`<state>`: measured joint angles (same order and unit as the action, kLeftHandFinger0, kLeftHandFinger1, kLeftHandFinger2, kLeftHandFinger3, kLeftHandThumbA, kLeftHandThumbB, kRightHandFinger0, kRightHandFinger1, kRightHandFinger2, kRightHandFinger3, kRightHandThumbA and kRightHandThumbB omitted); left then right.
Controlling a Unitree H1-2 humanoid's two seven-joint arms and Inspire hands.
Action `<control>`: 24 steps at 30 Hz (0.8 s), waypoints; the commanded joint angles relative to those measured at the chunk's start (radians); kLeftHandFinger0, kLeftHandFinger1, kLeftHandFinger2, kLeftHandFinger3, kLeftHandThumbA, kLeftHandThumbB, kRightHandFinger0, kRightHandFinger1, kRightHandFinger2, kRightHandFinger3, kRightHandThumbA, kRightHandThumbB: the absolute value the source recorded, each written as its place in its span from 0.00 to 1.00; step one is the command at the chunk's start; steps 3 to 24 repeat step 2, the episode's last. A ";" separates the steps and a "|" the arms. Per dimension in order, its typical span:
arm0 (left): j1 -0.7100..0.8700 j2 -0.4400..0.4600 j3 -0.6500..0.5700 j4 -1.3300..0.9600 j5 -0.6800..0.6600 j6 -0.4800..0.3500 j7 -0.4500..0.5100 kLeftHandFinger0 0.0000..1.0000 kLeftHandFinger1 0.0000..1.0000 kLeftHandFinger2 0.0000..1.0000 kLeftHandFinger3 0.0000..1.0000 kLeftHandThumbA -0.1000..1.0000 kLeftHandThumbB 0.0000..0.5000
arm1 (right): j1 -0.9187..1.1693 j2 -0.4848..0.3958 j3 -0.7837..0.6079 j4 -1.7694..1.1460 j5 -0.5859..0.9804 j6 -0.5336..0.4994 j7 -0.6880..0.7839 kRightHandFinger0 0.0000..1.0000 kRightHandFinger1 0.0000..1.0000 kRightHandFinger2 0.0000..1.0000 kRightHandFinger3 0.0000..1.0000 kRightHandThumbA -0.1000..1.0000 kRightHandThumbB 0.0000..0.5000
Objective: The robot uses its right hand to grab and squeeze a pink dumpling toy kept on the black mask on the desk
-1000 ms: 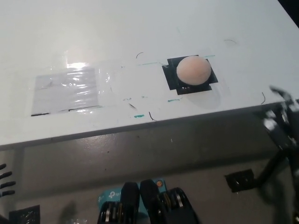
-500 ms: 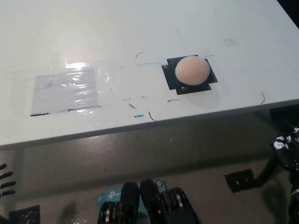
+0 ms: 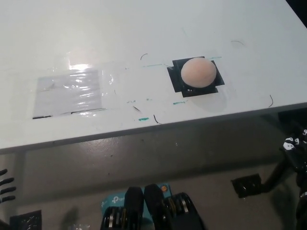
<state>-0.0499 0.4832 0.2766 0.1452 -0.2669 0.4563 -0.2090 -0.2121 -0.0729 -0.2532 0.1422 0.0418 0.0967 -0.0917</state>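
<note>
A round pink dumpling toy (image 3: 197,72) sits on a black mask (image 3: 181,85) near the white counter's (image 3: 144,28) front edge. The black right hand (image 3: 295,146) hangs below the counter's right front edge, its grip unclear. Only the left hand's fingertips (image 3: 5,181) show, lower left.

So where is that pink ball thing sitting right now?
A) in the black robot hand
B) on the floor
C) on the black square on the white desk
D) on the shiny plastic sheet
C: the pink dumpling toy rests on the black mask on the desk, far from the right robot hand below the desk edge.
</note>
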 commanded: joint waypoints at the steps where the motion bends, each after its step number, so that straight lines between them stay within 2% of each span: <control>1: 0.000 0.020 0.008 -0.007 0.003 -0.004 -0.003 0.76 0.76 0.82 0.88 1.00 0.18 | -0.028 -0.014 0.000 -0.024 0.032 0.010 0.008 0.00 0.00 0.22 0.79 0.02 0.28; 24: 0.002 0.019 0.010 -0.011 0.002 0.001 -0.001 0.75 0.76 0.82 0.88 1.00 0.18 | -0.030 -0.015 0.001 -0.024 0.031 0.012 0.007 0.00 0.00 0.22 0.79 0.02 0.28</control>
